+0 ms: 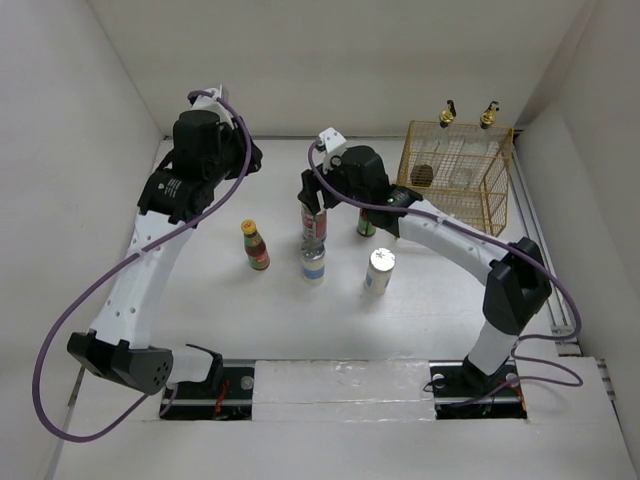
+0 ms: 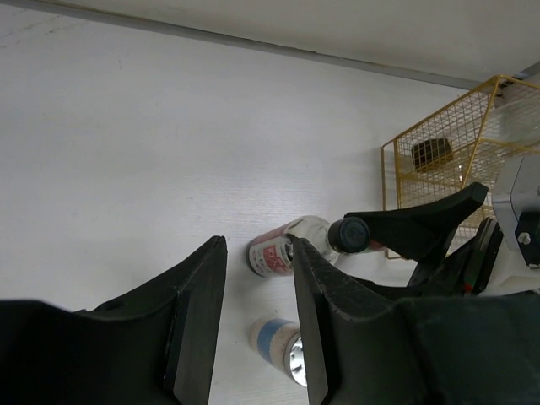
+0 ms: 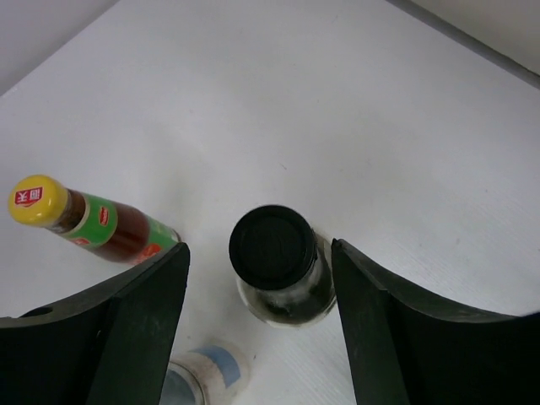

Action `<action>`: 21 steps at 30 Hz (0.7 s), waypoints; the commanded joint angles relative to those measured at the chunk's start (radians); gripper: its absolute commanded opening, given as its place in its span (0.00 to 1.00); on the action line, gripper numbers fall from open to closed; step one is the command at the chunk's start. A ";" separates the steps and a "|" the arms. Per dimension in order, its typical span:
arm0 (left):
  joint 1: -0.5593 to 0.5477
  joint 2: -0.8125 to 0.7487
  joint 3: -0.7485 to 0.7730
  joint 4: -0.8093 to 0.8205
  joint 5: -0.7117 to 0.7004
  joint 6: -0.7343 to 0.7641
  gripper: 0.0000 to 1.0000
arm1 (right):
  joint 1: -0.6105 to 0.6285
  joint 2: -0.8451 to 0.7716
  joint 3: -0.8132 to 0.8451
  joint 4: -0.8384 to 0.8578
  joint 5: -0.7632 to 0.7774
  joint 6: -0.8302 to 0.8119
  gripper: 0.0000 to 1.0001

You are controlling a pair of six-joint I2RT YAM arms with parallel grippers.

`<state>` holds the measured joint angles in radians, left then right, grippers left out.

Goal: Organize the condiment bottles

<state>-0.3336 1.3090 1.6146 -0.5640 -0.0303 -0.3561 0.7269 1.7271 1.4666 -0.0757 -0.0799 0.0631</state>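
Currently black-capped bottle sits inside wide-open right claw, seemingly untouched; left claw open, empty.

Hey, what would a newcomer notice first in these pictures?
Probably the right gripper, open and straddling the black-capped bottle at mid-table, with a yellow-capped bottle standing to its left. After that, the yellow wire basket at the far right, two gold spouts showing above its back rim.
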 commanded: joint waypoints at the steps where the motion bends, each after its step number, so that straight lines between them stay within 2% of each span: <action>1: -0.001 -0.030 -0.009 0.021 0.006 0.009 0.33 | 0.003 0.046 0.073 0.069 0.009 -0.013 0.73; 2: -0.001 -0.030 -0.019 0.021 0.006 0.009 0.33 | 0.003 0.067 0.084 0.085 0.022 -0.023 0.67; 5: -0.001 -0.030 -0.030 0.032 0.029 0.009 0.33 | 0.003 0.094 0.095 0.138 0.054 -0.023 0.60; 6: -0.001 -0.030 -0.039 0.032 0.029 0.009 0.33 | 0.003 0.106 0.095 0.158 0.071 -0.023 0.51; 8: -0.001 -0.030 -0.048 0.041 0.040 0.009 0.33 | 0.003 0.124 0.115 0.175 0.071 -0.014 0.42; 9: -0.001 -0.030 -0.048 0.041 0.040 0.000 0.33 | 0.003 0.133 0.147 0.166 0.071 -0.014 0.33; 13: -0.001 -0.030 -0.058 0.050 0.040 0.000 0.33 | 0.003 0.103 0.167 0.157 0.081 -0.003 0.11; 21: -0.001 -0.002 -0.022 0.050 0.061 0.009 0.33 | -0.058 -0.055 0.383 0.094 0.143 0.020 0.08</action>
<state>-0.3336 1.3094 1.5639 -0.5568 0.0040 -0.3561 0.7094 1.8503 1.6745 -0.1162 0.0193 0.0631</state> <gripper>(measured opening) 0.331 0.417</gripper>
